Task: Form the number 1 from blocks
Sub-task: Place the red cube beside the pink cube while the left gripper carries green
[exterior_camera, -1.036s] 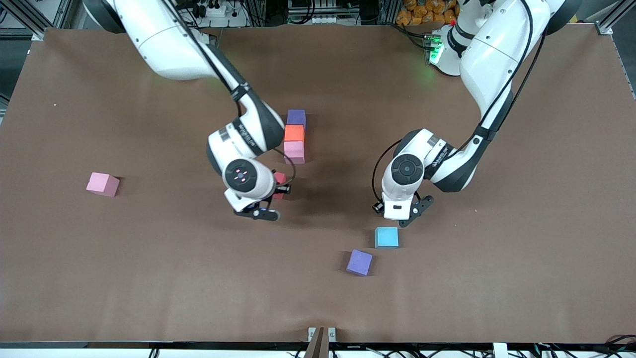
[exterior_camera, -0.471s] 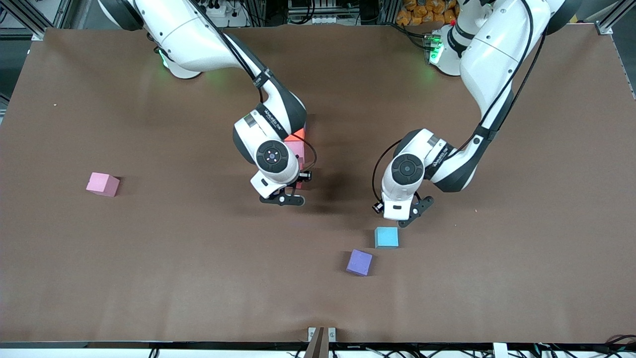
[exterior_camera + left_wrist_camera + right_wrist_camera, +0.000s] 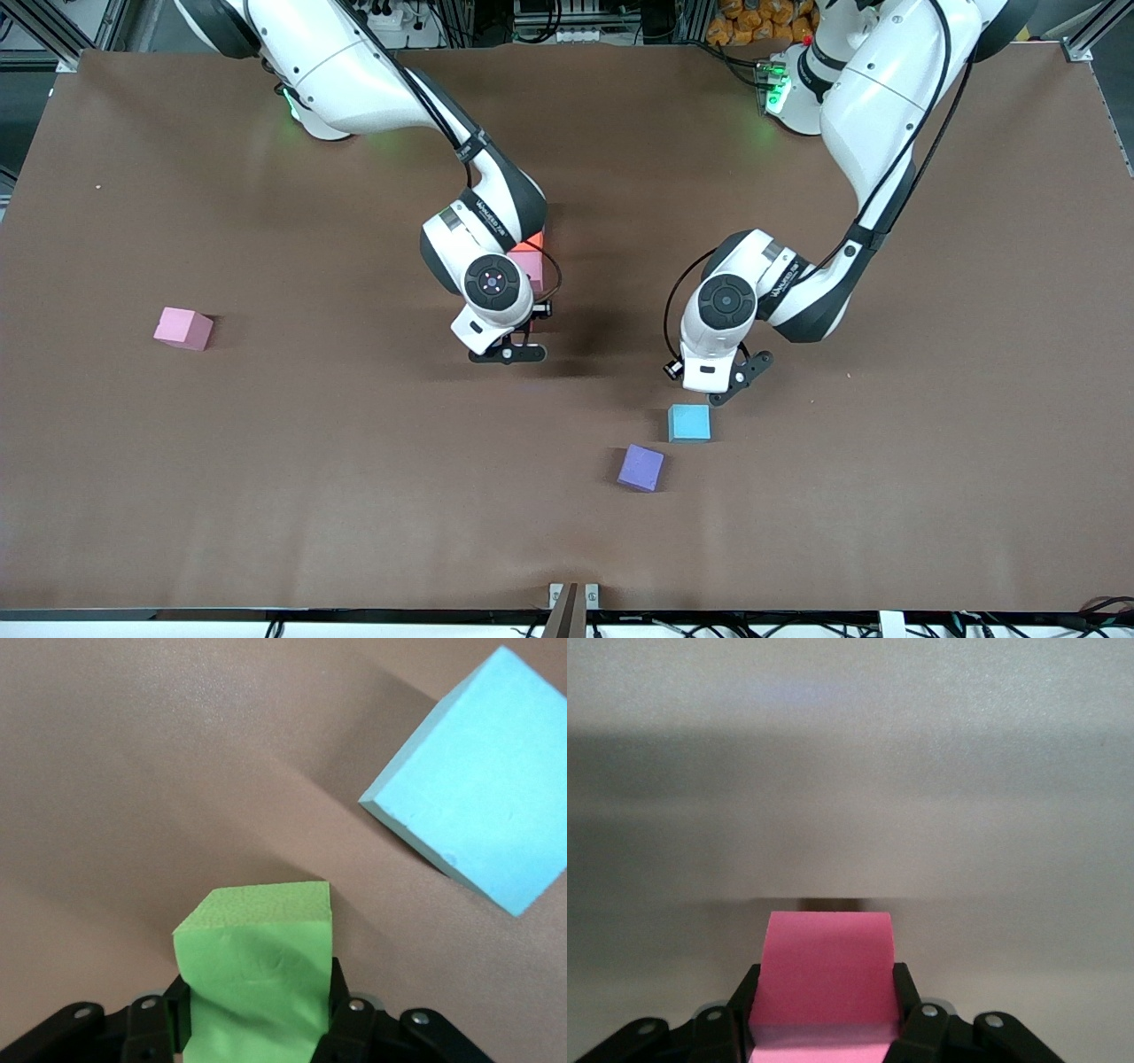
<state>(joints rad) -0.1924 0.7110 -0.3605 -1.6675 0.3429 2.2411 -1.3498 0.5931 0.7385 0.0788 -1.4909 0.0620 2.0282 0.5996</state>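
A brown table [image 3: 266,496] with a matte cover fills the frame. Low in the middle a purple block [image 3: 640,467] lies, with a light blue block [image 3: 689,423] just above it. Over that one the left gripper [image 3: 719,383] is clamped on a green block [image 3: 257,974]. At mid-left sits a pink block [image 3: 183,328]. At centre the right gripper [image 3: 509,350] is closed on a red block [image 3: 826,970], beside a partly hidden pink [image 3: 532,266] and orange [image 3: 535,239] row. Arm lettering is unreadable. Cables and frame rails line the top edge

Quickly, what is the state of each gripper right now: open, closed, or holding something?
Left gripper: closed on a small green foam cube, near the light blue foam cube.
Right gripper: closed on a small red foam cube.
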